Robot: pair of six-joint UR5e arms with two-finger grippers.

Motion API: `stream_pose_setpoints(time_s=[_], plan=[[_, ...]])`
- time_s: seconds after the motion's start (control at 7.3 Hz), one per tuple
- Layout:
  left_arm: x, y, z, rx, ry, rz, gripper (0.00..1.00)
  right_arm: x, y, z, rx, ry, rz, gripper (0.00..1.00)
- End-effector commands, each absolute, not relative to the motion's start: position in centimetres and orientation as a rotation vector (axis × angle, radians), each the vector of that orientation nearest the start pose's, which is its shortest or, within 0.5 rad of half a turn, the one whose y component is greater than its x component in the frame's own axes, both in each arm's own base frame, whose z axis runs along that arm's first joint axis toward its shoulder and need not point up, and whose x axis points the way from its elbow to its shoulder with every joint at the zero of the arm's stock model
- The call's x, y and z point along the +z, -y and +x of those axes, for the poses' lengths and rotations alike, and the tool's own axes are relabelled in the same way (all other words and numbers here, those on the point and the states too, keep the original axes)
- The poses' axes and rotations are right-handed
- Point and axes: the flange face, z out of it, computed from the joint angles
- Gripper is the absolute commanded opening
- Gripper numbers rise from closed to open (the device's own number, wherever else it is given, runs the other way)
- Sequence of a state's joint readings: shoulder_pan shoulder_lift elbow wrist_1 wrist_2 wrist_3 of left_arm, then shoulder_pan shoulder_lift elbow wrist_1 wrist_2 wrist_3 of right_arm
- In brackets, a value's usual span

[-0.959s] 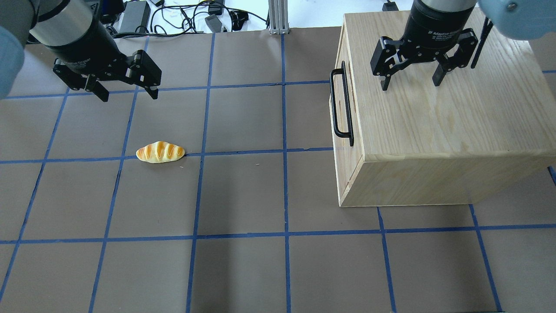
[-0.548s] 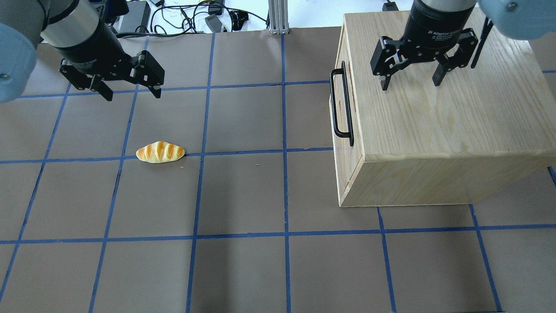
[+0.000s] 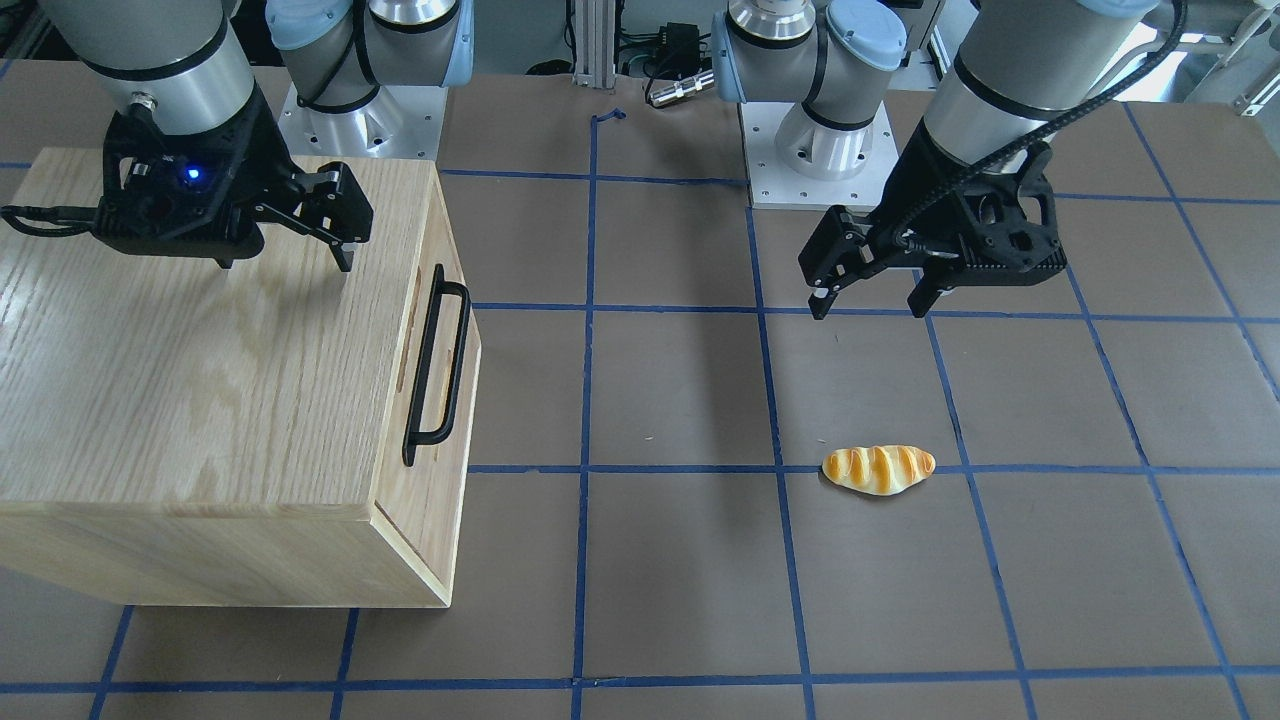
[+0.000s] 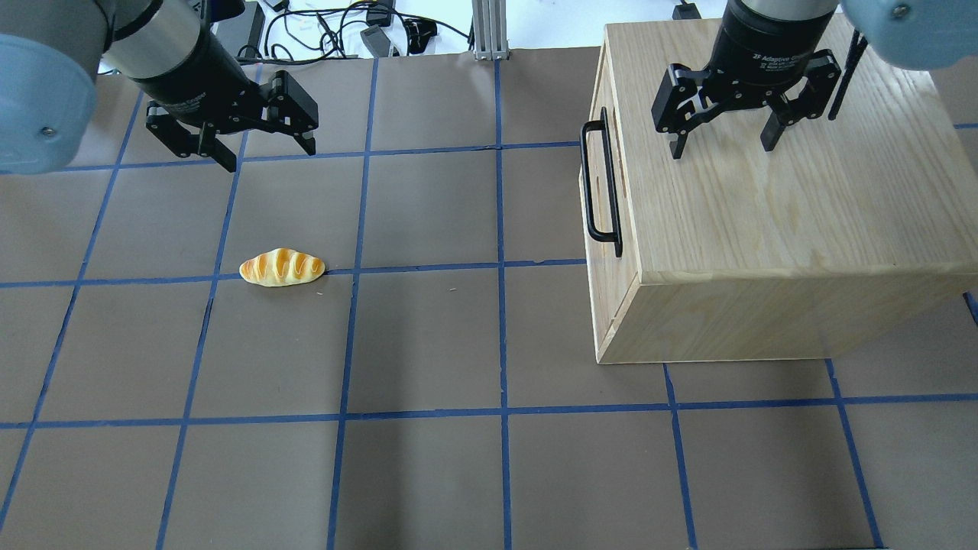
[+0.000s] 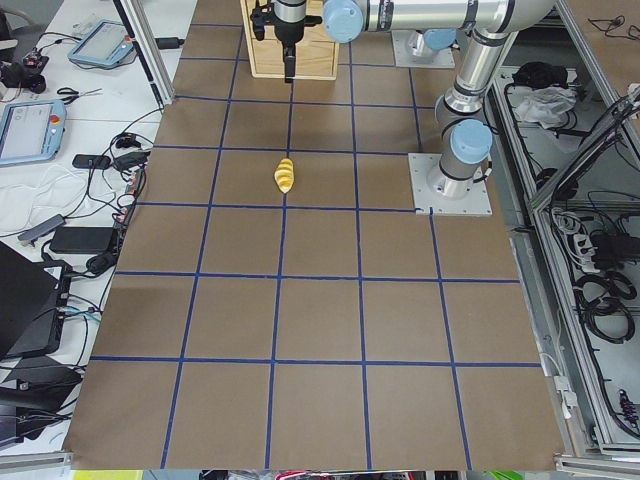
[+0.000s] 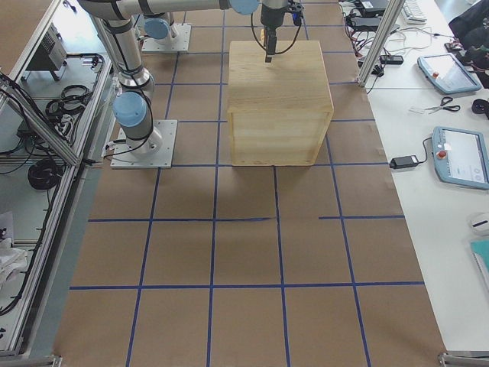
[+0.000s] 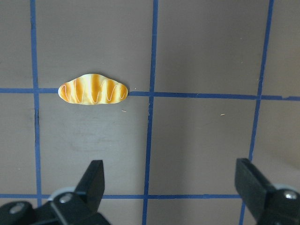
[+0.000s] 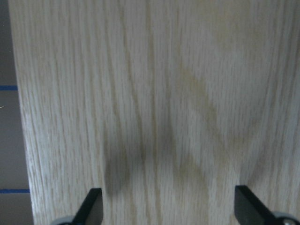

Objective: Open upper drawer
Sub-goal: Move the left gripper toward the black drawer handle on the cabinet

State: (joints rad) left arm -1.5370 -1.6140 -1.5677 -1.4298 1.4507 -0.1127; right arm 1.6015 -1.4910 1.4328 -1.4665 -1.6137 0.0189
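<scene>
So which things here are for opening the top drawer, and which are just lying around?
For the job:
top drawer
its black handle
left gripper, open
right gripper, open, over the wooden box

Just lying around:
bread roll
chargers and cables

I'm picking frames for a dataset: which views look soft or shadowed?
Right wrist view: the cabinet top is slightly soft, with two dim shadows. Left wrist view: the bread roll is sharp, evenly lit. Overhead view: a broad soft shadow crosses the table.
</scene>
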Motion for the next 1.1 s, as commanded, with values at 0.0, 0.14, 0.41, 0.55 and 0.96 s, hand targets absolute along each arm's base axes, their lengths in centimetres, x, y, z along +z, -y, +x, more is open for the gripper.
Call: stream_pose_setpoints(time_s=[0.0,0.14,0.41,0.55,0.96], plan=[[48.5,52.8,-15.3,-0.177,-3.311,-0.392,1.0,50.4,51.6,14.5,0.074,-3.185,-0.021,1.0],[48.7,53.1,-17.6,-0.263,-3.322,-0.39,1.0,50.4,51.6,14.5,0.074,-3.185,-0.021,1.0],[46.7,53.2,-22.0,-0.221,-3.326,-0.452,1.0,50.5,51.6,14.5,0.072,-3.185,-0.019,1.0],[46.4,53.0,-23.4,-0.21,-3.33,-0.478,1.0,50.5,51.6,14.5,0.072,-3.185,-0.019,1.0],[44.5,52.9,-29.5,-0.278,-3.39,-0.392,1.0,50.5,51.6,14.5,0.072,-3.185,-0.019,1.0]])
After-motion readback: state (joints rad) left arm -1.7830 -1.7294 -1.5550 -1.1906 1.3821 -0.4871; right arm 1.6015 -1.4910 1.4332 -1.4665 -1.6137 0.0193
